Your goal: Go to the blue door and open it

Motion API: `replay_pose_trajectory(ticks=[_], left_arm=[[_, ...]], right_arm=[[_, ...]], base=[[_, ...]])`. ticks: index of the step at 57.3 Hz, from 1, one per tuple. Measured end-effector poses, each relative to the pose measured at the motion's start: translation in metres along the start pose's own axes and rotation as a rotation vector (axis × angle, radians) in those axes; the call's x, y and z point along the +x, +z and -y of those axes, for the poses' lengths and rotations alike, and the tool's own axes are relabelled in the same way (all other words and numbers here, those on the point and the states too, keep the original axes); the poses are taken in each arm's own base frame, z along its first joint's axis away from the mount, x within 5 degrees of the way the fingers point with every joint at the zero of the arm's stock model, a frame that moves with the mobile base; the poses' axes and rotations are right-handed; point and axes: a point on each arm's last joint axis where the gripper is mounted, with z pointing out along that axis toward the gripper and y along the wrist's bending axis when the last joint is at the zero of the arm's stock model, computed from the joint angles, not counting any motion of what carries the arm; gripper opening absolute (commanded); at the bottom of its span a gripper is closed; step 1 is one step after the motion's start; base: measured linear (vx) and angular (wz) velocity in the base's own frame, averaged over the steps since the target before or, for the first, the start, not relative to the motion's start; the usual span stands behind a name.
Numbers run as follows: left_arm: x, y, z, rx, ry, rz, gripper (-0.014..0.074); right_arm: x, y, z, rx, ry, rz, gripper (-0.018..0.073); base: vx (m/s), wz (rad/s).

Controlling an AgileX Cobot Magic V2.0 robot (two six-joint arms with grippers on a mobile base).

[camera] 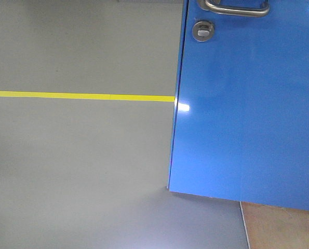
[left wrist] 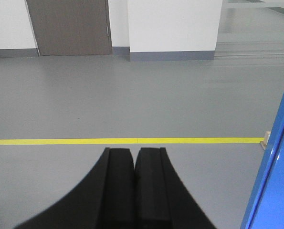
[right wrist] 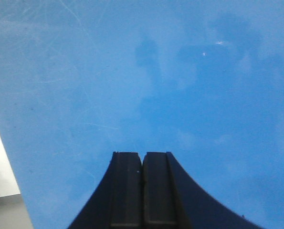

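The tall, flat, glossy bright-blue door (camera: 247,104) fills the right side of the front view, its free edge standing over the grey floor (camera: 76,155) and its foot beside a patch of orange-brown flooring (camera: 284,228). At the top of that view sit the silver lever handle (camera: 237,9) and, just below it, the round silver thumb-turn lock (camera: 202,31). A yellow tape line (camera: 81,96) crosses the floor and ends at the door's edge.

The drive to the door looks finished, so the step in hand is the opening itself. The right gripper (right wrist: 142,164) faces the blue panel closely, its black fingers (right wrist: 127,191) pressed together on nothing. The left gripper (left wrist: 133,160) points past the door's edge over open floor, its fingers (left wrist: 120,191) likewise clenched and empty.

Whether the door is latched cannot be told. By my judgement the next move calls for raising an arm to the lever, parting the fingers and pressing it down, or for pushing on the panel if it hangs free
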Motion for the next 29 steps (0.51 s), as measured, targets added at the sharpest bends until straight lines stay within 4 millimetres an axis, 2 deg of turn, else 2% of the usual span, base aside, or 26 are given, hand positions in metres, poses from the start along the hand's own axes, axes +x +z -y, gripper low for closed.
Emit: replay_pose_trajectory(ticks=[21, 29], left_arm=[[0.0, 0.0, 0.0, 0.0, 0.0, 0.0, 0.0073], [0.0, 0.0, 0.0, 0.0, 0.0, 0.0, 0.0073]], right_arm=[[0.0, 0.0, 0.0, 0.0, 0.0, -0.003, 0.0012], [-0.012, -0.012, -0.008, -0.015, 0.004, -0.028, 0.0012]], base=[[0.0, 0.0], [0.0, 0.0]])
